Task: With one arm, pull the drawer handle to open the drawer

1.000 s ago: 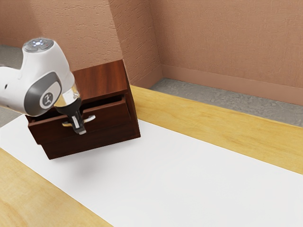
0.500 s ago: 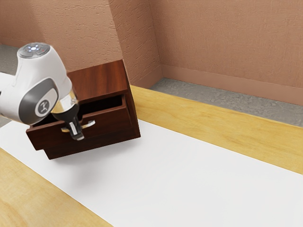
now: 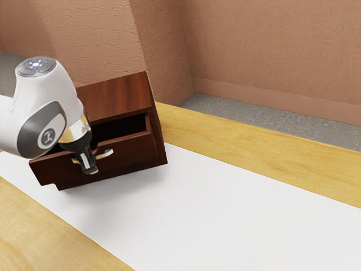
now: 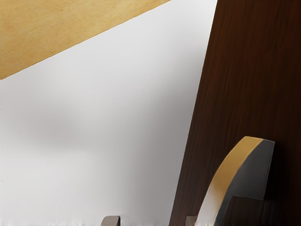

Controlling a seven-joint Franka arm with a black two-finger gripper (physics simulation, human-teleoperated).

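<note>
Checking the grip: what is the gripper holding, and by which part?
Cannot tell. The gripper is at the drawer handle, partway along it, but contact is hidden.

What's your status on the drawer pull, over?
Black two-finger gripper at the curved pale metal handle, grip unclear. Dark brown wooden drawer partly open, dark gap above its front. Nothing blocking it on the white mat.

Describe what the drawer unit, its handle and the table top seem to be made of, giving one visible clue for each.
Drawer unit: dark reddish wood with a slight gloss; streaked grain shows on its front. Handle: likely metal, possibly plastic; it is smooth and pale with a grey-shaded side. Table top: light matt wood with fine grain streaks.
</note>
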